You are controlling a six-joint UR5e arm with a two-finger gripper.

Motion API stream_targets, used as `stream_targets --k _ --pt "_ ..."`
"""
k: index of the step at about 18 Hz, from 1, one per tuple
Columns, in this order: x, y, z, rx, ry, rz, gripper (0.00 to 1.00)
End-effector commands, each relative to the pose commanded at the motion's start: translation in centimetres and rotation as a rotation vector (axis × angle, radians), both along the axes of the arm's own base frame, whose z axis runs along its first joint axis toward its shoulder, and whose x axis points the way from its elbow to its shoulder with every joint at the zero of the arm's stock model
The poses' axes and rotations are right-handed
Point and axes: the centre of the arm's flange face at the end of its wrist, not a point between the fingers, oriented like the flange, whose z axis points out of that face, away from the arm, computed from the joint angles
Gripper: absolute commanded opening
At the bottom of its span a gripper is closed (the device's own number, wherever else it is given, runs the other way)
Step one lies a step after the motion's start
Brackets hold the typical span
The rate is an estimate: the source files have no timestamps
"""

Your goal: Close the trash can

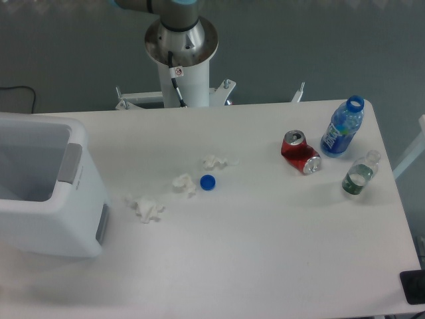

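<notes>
Nearest you, at the table's (265,266) left edge, sits the trash can (60,212), open-topped; it looks like light, stiff, smooth plastic, so press at its grey tab (70,163). To its right lie crumpled tissues (146,208), and beyond them the arm's base (180,50). The claw is out of view.

The trash can (63,219) looks like smooth white plastic with a faint sheen, its tab and side patch a matt grey, and the table (265,252) is a smooth, matt white surface. Three crumpled tissues (146,208) look like soft, rough paper beside a glossy blue plastic cap (208,182). The red can (300,152) is shiny metal, the two bottles (342,126) clear glossy plastic, and the robot base (180,41) polished metal.
</notes>
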Motion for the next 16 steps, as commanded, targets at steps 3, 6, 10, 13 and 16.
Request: stream_targets --k 3,6,10,13,16 --pt "-0.29 0.01 -0.02 -0.005 0.021 0.023 0.28" --pt "-0.36 -0.13 0.14 -0.003 0.022 0.026 0.28" --pt "-0.52 -0.18 0.12 -0.006 0.025 0.038 0.28" --pt "-0.58 -0.36 0.10 -0.008 0.026 0.040 0.28" --pt "-0.89 -0.48 -0.08 -0.015 0.052 0.062 0.28"
